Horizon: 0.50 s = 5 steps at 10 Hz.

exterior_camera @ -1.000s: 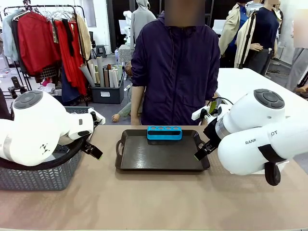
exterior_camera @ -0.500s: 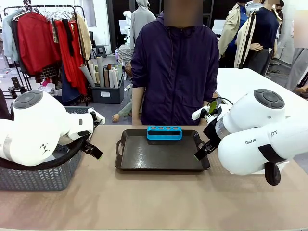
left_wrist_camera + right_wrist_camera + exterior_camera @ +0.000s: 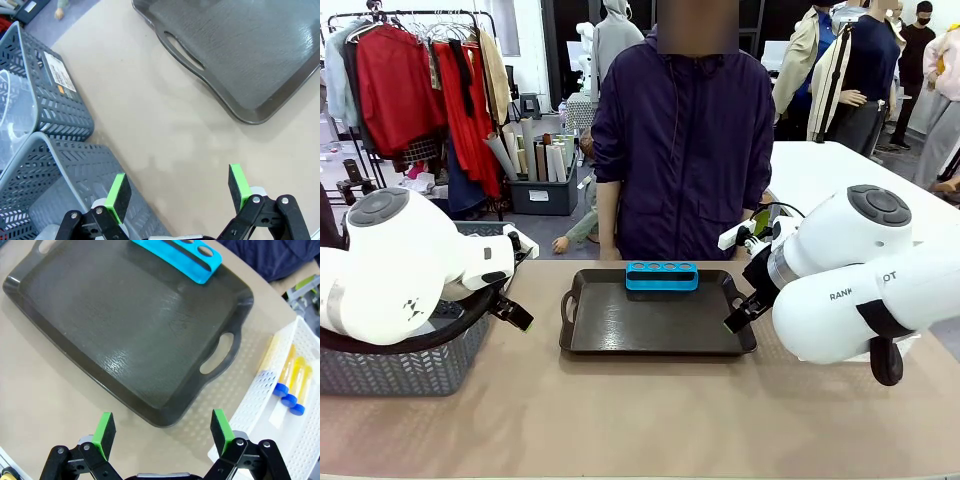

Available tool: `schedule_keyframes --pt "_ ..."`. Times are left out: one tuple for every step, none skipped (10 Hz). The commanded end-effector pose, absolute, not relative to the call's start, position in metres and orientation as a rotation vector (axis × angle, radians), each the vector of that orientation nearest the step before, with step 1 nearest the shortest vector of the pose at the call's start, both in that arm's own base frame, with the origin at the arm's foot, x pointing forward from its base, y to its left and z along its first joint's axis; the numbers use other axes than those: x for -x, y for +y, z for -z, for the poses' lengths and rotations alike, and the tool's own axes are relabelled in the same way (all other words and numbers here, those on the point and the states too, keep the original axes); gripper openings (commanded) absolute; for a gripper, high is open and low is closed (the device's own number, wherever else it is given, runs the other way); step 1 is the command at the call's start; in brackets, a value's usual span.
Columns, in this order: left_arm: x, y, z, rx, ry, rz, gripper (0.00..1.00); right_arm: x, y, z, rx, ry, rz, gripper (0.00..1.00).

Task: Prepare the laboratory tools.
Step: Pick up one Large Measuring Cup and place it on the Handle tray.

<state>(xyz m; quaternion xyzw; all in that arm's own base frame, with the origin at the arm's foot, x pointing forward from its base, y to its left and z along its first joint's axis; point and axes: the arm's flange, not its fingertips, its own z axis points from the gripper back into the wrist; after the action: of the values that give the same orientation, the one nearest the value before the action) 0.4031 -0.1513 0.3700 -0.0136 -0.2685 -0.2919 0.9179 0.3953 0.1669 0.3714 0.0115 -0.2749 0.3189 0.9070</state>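
Blue-capped plastic tubes of amber liquid (image 3: 290, 374) lie in the white mesh basket (image 3: 252, 405) at the right of the frame. They are probably light, slick and round, so pinch one mid-barrel. The small blue plastic tube rack (image 3: 185, 252) sits at the top of the frame on the dark rectangular tray (image 3: 125, 335). The left gripper (image 3: 179, 187) and right gripper (image 3: 163, 427) hold their fingers (image 3: 105, 429) spread and empty.

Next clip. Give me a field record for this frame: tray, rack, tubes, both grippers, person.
tray: dark tray mid-table, only the rack on it
rack: blue rack at the tray's far edge, holes empty
tubes: blue-capped tubes lying in the white basket beside the tray
left: left gripper open, over bare table between grey baskets and tray
right: right gripper open, over the tray's near edge
person: person standing at the far side
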Motion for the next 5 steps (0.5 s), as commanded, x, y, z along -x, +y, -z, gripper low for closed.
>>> schedule_keyframes --pt "-0.404 -0.151 -0.375 0.098 -0.531 0.626 1.0 -0.393 0.169 -0.375 -0.068 -0.548 -0.681 1.0" --pt "-0.405 -0.15 -0.382 0.177 -0.51 0.647 1.0 -0.389 0.171 -0.382 -0.126 -0.518 -0.701 1.0" --pt "-0.405 -0.15 -0.389 0.217 -0.498 0.662 1.0 -0.388 0.171 -0.388 -0.153 -0.506 -0.713 1.0" --pt "-0.404 -0.153 -0.398 0.24 -0.487 0.678 1.0 -0.386 0.171 -0.394 -0.165 -0.504 -0.725 1.0" --pt "-0.403 -0.155 -0.408 0.251 -0.472 0.698 1.0 -0.387 0.17 -0.402 -0.181 -0.506 -0.725 1.0"
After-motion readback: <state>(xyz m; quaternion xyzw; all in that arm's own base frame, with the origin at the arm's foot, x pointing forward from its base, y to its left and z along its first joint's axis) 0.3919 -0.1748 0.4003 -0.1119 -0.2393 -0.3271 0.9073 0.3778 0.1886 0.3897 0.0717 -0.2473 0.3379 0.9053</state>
